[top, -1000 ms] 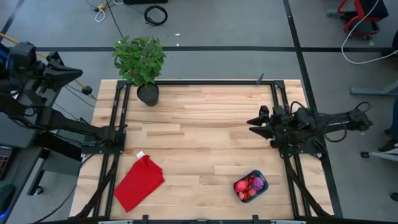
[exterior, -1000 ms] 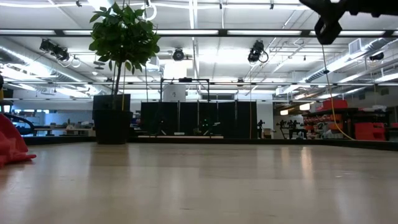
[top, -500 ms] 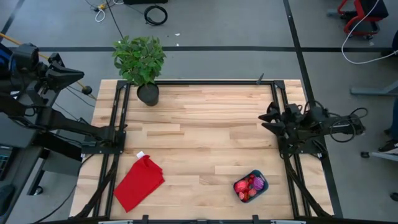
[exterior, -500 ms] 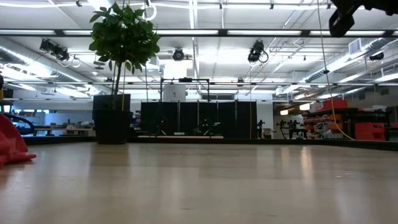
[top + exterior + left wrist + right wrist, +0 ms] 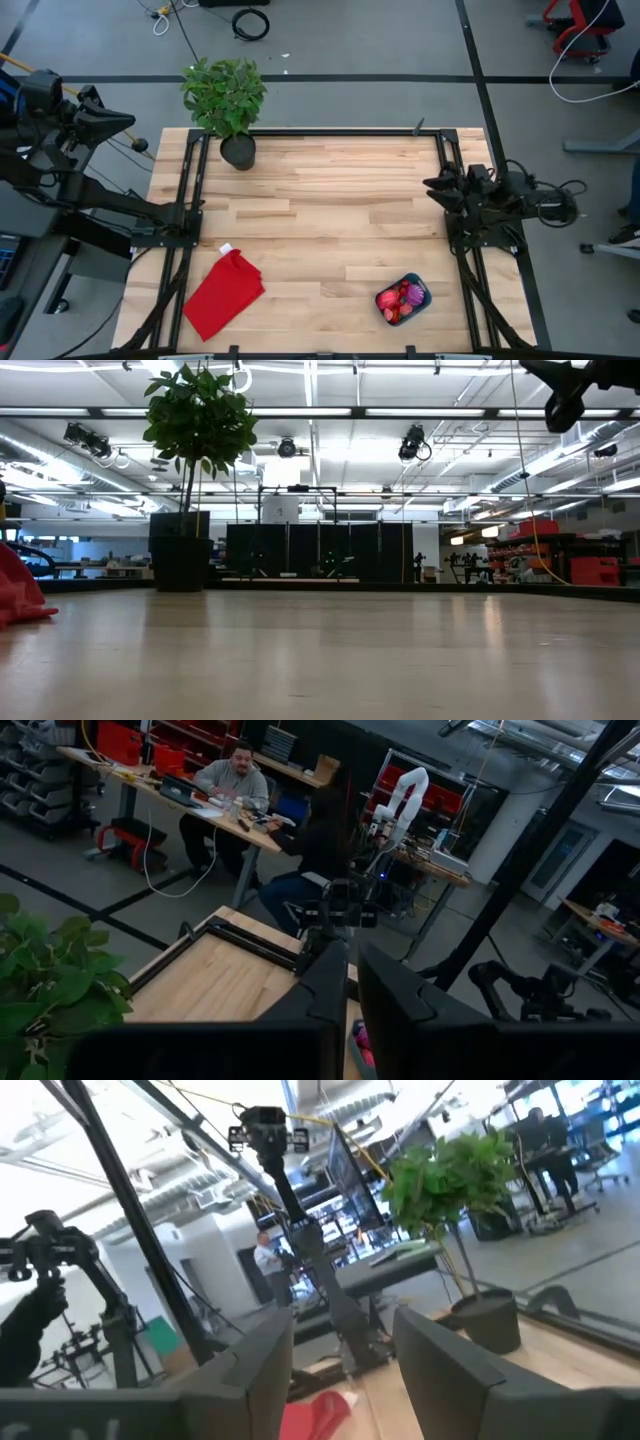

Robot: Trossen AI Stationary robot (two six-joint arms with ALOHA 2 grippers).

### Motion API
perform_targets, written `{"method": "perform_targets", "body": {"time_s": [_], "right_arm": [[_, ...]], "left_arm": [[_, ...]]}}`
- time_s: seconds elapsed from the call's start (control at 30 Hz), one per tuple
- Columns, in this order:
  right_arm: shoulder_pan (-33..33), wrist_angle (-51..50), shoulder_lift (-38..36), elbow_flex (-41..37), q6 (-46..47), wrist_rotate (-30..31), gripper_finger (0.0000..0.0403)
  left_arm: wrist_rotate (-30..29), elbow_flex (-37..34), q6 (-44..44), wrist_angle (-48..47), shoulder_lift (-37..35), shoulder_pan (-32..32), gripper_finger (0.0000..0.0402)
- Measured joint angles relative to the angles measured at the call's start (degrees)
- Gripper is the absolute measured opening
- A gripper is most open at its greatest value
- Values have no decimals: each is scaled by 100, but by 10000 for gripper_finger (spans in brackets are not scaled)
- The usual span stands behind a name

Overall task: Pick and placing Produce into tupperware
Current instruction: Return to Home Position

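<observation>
The teal tupperware [image 5: 425,297] stands on the table near its front right corner, with the red, pink and purple produce [image 5: 398,299] lying inside it. My right gripper [image 5: 430,187] hovers open above the table's right edge, well beyond the tub toward the far side, with nothing between its fingers [image 5: 265,1365]. In the low view it shows at the upper right [image 5: 563,402]. My left gripper [image 5: 128,121] waits shut, high up beyond the table's far left corner; its fingers [image 5: 325,1005] point level across the table.
A potted plant [image 5: 226,98] stands at the far left of the table. A flat red cloth [image 5: 224,292] lies near the front left. Black frame rails [image 5: 190,215] run along both short sides. People sit at desks [image 5: 235,780] beyond the table.
My right gripper has drawn back toward the table's right edge, staying above the table and open, and its nose has tipped up a little. The tub, the produce and the cloth have not moved.
</observation>
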Motion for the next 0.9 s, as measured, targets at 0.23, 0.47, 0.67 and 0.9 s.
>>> {"method": "perform_targets", "body": {"time_s": [0.23, 0.47, 0.67, 0.9], "right_arm": [[2, -36, -214, 0, -255, -23, 183], [2, -281, -212, -4, 31, -55, 183], [2, 645, -209, -530, 200, -236, 183], [4, 1739, -211, -1424, 494, -400, 183]], "left_arm": [[0, 0, 5, 0, 0, 0, 43], [0, 1, 38, 0, 0, 0, 35], [0, 2, 195, 2, 6, 0, 30], [0, 0, 177, 0, 11, 0, 41]]}}
